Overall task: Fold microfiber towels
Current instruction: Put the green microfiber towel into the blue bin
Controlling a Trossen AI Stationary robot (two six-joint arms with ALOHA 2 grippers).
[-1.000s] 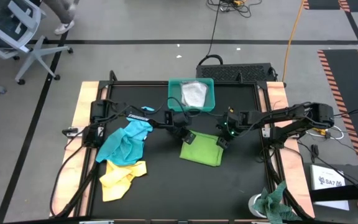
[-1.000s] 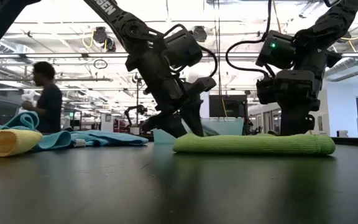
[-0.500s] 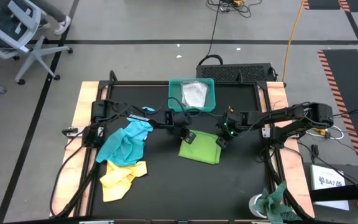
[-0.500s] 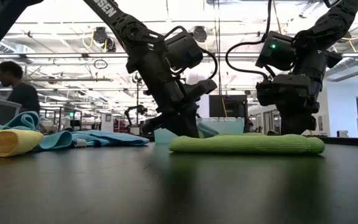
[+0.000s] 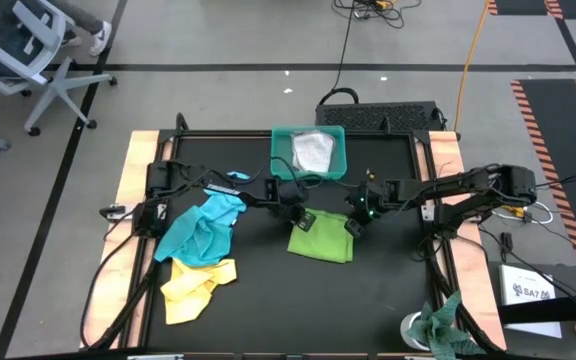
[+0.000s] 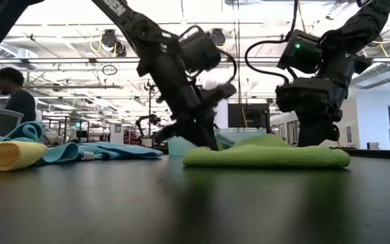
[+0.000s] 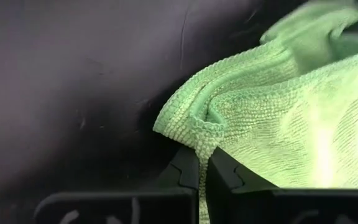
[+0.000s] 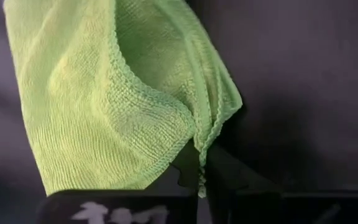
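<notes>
- High view: the lime green towel (image 5: 320, 240) is seen mid-table, below the teal tray (image 5: 309, 153), drawn narrower than a second ago.
- Its far corners are now pinched by the left gripper (image 5: 301, 216) and right gripper (image 5: 354, 222), both newly closed; a fold seems imminent.

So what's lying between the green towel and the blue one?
Nothing: in the high view, bare black table separates the green towel from the blue towel. Only the left arm crosses above that gap.
</notes>
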